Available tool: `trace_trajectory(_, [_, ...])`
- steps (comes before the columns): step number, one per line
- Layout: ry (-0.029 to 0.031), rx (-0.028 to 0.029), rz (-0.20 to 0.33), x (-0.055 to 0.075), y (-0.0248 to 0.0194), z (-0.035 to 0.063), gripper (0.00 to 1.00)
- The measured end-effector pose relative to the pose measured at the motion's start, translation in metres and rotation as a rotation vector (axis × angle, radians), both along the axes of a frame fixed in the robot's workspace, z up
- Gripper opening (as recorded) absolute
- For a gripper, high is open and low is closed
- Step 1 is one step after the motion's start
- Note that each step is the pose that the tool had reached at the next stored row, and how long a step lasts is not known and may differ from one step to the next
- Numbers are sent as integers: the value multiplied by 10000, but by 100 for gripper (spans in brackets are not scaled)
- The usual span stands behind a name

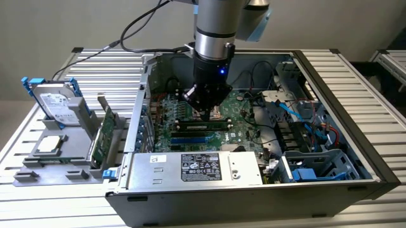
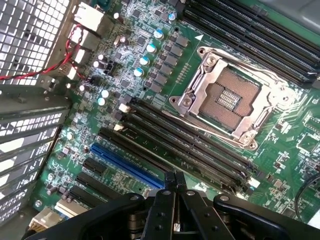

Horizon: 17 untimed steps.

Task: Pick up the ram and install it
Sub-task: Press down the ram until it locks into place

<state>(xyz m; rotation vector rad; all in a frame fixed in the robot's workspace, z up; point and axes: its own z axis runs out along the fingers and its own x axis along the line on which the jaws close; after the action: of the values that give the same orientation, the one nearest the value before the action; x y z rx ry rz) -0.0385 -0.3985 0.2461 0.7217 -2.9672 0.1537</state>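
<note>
- The claw (image 1: 209, 112) is seen pressed together, empty, low over the motherboard (image 1: 238, 114).
- The ram (image 1: 201, 126) is found seated in a slot just beside the claw tips.
- Label writing is too small to be read.
</note>
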Motion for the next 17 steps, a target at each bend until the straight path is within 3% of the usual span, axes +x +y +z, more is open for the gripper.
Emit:
trace_trajectory(12, [-160,-57,-1237,0,0,0,11])
trace_trajectory(17, [-358,-133,-2710,0,0,0,11])
